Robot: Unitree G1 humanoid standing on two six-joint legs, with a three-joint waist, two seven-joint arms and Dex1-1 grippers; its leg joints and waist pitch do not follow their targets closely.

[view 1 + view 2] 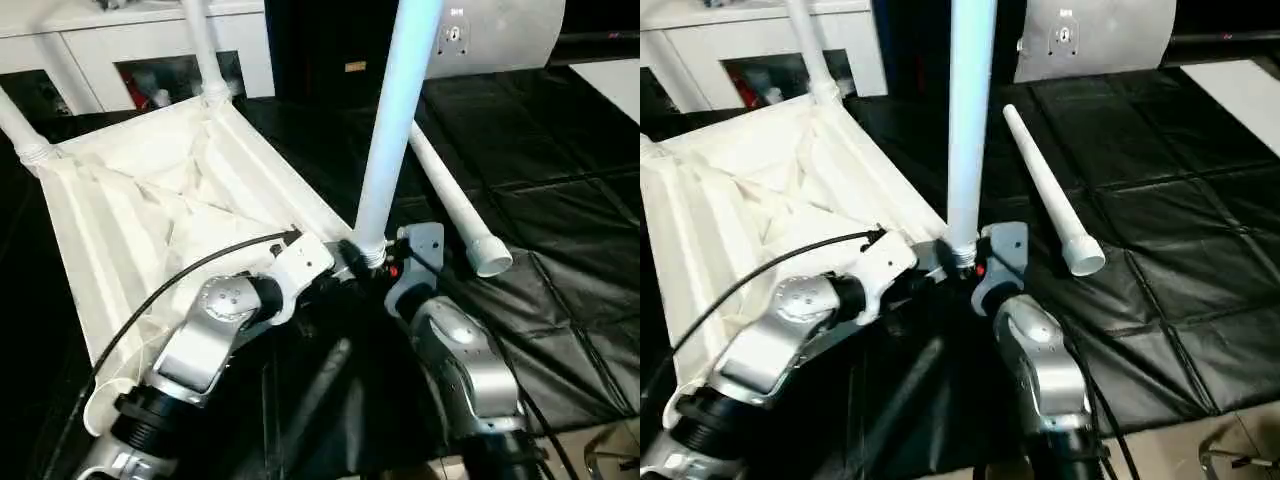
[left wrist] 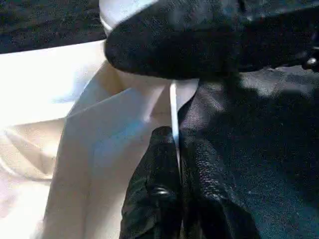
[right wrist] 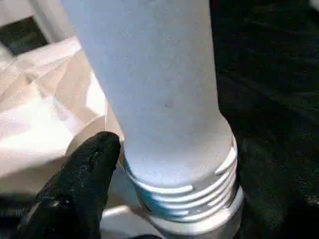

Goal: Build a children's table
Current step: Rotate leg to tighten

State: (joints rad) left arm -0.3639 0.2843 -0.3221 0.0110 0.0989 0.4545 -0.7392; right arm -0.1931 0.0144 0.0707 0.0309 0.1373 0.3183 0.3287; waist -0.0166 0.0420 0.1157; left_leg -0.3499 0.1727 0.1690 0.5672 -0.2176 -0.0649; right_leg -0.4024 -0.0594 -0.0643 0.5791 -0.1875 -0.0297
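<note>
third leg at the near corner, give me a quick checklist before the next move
1. Third leg upright in the near corner socket: ok.
2. Leg fully screwed in: not ok, thread rings show above the socket.
3. Left claw steadying the tabletop: ok, shut on the thin rim.
4. Right claw gripping the leg: no, it is opening; one finger sits beside the base.
5. Two far legs standing in their sockets: ok.
6. Fourth leg ready: ok, lying loose on the black mat.
</note>
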